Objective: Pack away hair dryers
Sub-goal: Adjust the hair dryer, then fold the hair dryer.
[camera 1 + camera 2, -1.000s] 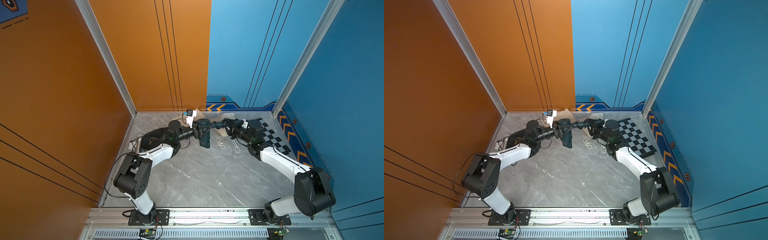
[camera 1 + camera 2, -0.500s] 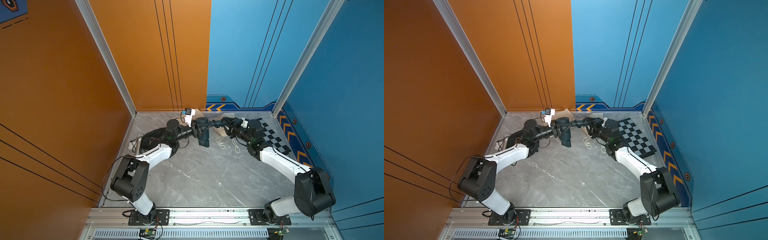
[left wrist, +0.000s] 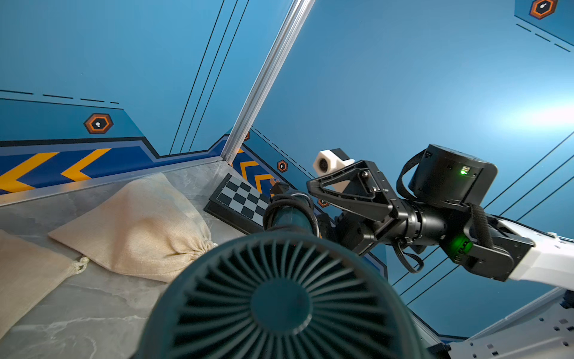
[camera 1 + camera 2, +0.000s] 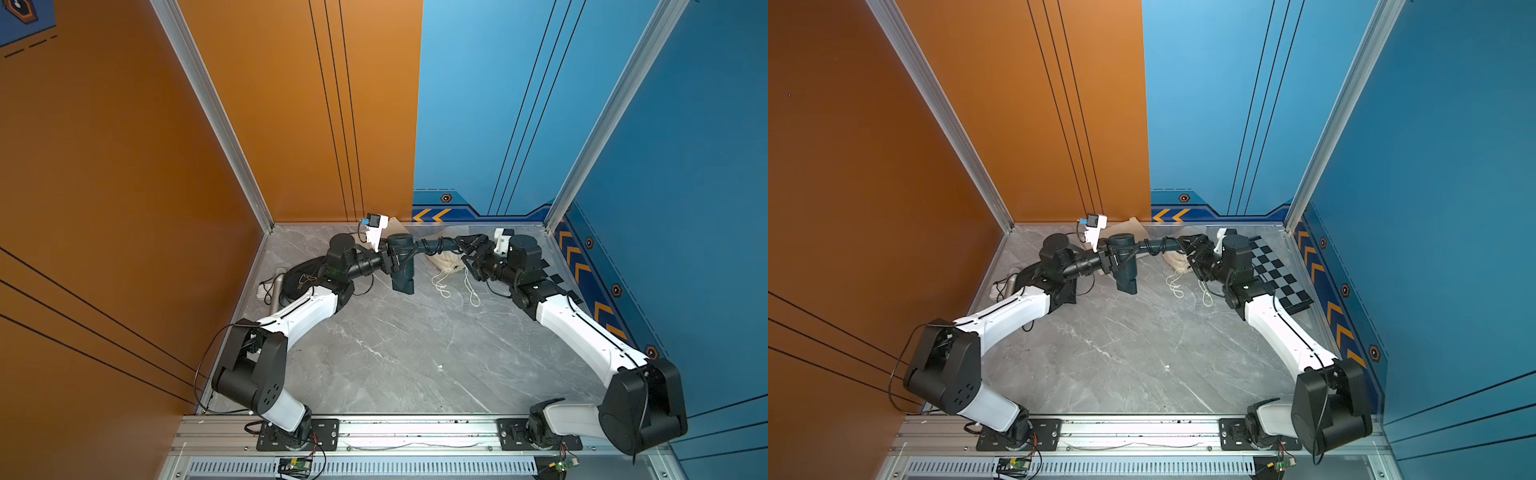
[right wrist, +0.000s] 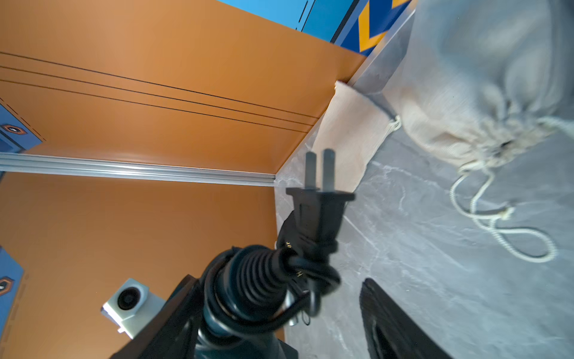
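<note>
A blackish-teal hair dryer hangs above the table at the back. My left gripper is shut on its barrel. Its rear grille fills the left wrist view and hides the left fingers. The slim handle, wrapped in black cord, points at my right gripper. That gripper is open; the corded handle end lies between its spread fingers, close to one of them. The plug sticks out past them.
A cinched beige pouch with loose white drawstrings lies under the handle; a flat beige pouch lies by the back wall. A black pouch and silver rod lie at the left, a checkerboard at the right.
My right gripper has opened off the dryer's corded handle and drawn back slightly. The left gripper still holds the dryer in nearly the same place.
</note>
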